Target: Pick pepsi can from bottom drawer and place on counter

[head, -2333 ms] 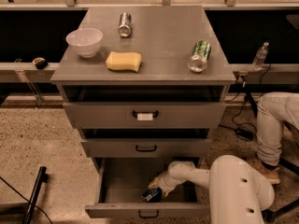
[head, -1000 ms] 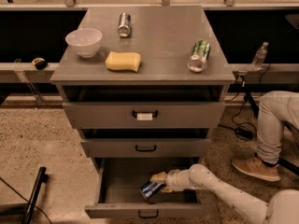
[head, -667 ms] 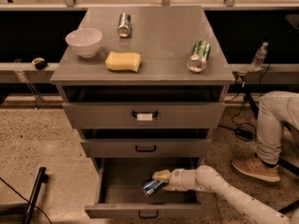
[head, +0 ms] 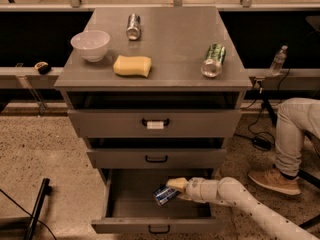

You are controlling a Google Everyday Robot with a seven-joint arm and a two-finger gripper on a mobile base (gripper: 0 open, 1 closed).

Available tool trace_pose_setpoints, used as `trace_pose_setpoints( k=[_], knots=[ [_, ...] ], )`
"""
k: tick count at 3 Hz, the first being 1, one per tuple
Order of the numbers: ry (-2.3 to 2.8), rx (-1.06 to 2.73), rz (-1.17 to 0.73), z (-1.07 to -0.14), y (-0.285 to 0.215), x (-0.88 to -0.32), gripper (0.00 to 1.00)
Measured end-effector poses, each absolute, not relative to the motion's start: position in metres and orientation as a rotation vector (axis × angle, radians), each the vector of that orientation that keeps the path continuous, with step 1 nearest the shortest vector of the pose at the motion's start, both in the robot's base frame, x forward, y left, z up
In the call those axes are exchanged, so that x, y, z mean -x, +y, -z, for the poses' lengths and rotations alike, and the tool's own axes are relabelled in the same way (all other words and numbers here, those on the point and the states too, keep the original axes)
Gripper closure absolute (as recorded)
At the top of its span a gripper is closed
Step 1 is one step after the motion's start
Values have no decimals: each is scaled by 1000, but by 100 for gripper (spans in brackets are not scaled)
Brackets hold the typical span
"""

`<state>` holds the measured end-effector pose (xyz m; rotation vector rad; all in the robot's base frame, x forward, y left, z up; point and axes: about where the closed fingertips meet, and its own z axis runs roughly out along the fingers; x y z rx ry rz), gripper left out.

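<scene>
pepsi can [head: 165, 195]: tilted, inside the open bottom drawer [head: 150, 228], clamped in the claw [head: 172, 190]. Step 1 of 2: extraction. Next, by judgement: lift clear of the drawer front, raise to the tabletop [head: 175, 44], release.

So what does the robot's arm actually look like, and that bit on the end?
The arm is a smooth, white, rounded tube with ringed joints near the wrist and no loose cables showing. Its gripper, inside the bottom drawer at the pepsi can, has pale cream fingers.
</scene>
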<state>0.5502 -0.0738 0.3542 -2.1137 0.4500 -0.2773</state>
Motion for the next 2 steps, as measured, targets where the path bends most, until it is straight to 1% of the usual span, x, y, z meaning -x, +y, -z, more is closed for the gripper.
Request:
trace_pose_setpoints(
  k=[1, 2],
  knots=[
    [407, 2059, 298, -371, -72, -550, 100],
    [269, 1938, 374, -434, -68, -531, 100]
  ],
)
